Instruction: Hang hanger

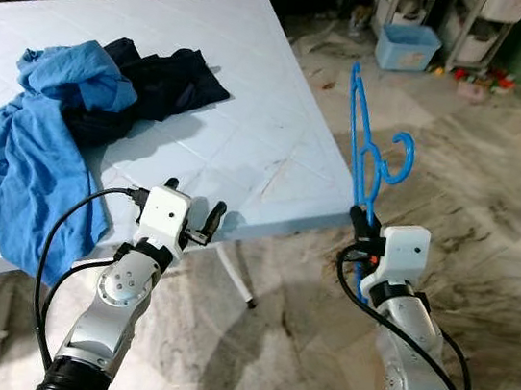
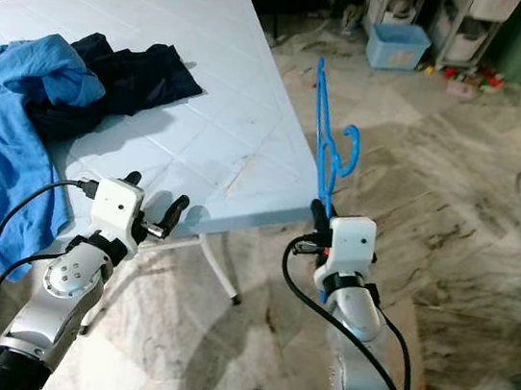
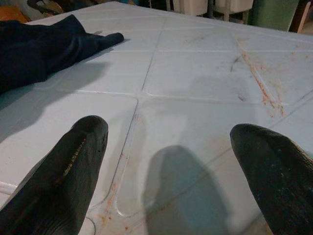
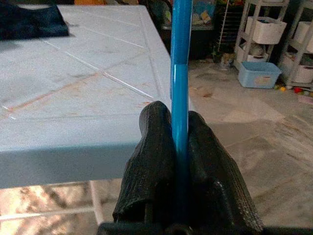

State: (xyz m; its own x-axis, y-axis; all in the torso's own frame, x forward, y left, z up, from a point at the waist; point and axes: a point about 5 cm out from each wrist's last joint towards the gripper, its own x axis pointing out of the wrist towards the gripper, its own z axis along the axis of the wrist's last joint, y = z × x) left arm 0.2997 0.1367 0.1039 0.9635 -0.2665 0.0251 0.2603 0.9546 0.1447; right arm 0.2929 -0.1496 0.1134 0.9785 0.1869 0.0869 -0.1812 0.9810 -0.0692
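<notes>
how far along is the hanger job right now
Done: the right gripper is shut on the blue hanger, held upright past the white table's corner. In hand: carrying it; the left gripper is open over the table edge. Left: the hanging itself. No rail can be seen, and the blue cloth and dark garment lie on the table.

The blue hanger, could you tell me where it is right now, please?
The blue hanger stands upright, clamped in the right gripper, just off the near right corner of the white table, above the marble floor.
</notes>
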